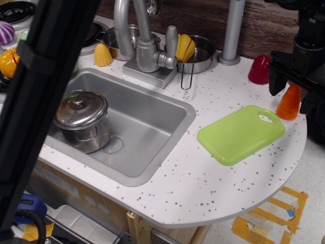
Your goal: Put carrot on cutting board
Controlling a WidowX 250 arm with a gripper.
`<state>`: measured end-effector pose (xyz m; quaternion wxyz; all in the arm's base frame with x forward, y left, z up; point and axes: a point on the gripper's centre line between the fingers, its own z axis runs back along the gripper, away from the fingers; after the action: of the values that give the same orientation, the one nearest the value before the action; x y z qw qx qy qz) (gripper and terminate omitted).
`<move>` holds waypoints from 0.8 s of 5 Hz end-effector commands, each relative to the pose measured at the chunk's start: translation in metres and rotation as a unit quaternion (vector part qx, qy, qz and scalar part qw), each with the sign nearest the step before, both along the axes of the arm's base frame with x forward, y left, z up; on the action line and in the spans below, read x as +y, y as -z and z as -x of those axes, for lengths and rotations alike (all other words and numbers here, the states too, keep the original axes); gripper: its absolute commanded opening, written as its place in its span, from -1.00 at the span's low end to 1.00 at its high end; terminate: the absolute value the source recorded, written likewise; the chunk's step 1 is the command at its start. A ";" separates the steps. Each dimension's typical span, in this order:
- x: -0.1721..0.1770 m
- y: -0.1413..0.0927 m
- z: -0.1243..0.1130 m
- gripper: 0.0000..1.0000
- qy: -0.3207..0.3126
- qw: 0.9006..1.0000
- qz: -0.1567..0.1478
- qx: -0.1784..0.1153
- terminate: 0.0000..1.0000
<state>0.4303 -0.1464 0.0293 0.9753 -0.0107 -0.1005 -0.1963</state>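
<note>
The carrot (289, 104) is a small bright-orange cone standing upright at the right edge of the counter, just behind the handle corner of the cutting board. The lime-green cutting board (238, 134) lies flat on the speckled counter with nothing on it. My black gripper (293, 91) hangs over the carrot with one finger (277, 81) to its left and the other to its right. The jaws are open and straddle the carrot's top without clamping it.
A dark red dome toy (259, 69) sits just left of the gripper. The sink (157, 109) holds a lidded steel pot (80, 118). Behind it are the faucet (144, 51), a pan with yellow fruit (195, 51) and toy corn (103, 55). A dark out-of-focus bar (45, 86) blocks the left side.
</note>
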 end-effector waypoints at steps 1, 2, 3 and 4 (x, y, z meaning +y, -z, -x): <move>0.001 -0.021 -0.008 1.00 0.003 0.999 0.035 -0.026 -1.00; 0.001 -0.019 -0.010 -1.00 0.005 0.999 0.042 -0.032 -1.00; 0.000 -0.019 -0.009 -1.00 0.010 0.999 0.038 -0.034 -1.00; 0.002 -0.036 -0.002 -1.00 0.006 1.000 0.013 -0.017 -1.00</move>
<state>0.4171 -0.1349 0.0281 0.9789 -0.0075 -0.0485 -0.1984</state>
